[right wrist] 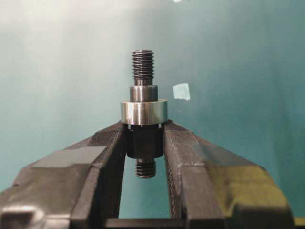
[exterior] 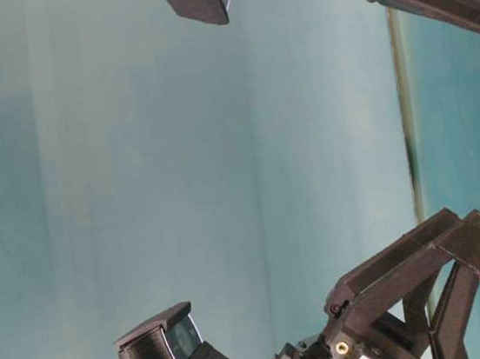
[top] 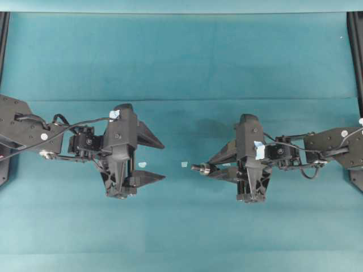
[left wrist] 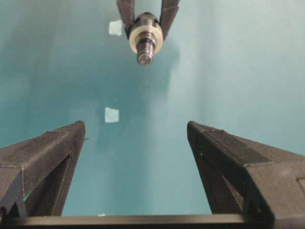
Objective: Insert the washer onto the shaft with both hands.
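Teal table (top: 181,62) under both arms: your left gripper (top: 154,161) gapes wide, empty; your right gripper (right wrist: 145,138) is clamped on the shaft (right wrist: 143,86). The washer (right wrist: 143,112) already rings it, so insertion looks done.

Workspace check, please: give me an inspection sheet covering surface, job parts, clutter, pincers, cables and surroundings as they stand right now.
Surface: teal mat, flat, with faint creases.
Shaft: dark stepped rod with threaded ends, clamped in the right pincer, its tip pointing toward the left pincer.
Washer: silver ring seated on the shaft, just above the fingertips.
Clutter: small pale tape scraps on the mat between the arms.
Left pincer: jaws wide open, holding nothing, facing the shaft tip.
Right pincer: shut on the shaft.
Cables: black leads routed along both arms, not snagged that I can see.
Surroundings: dark frame rails at the mat's side edges.
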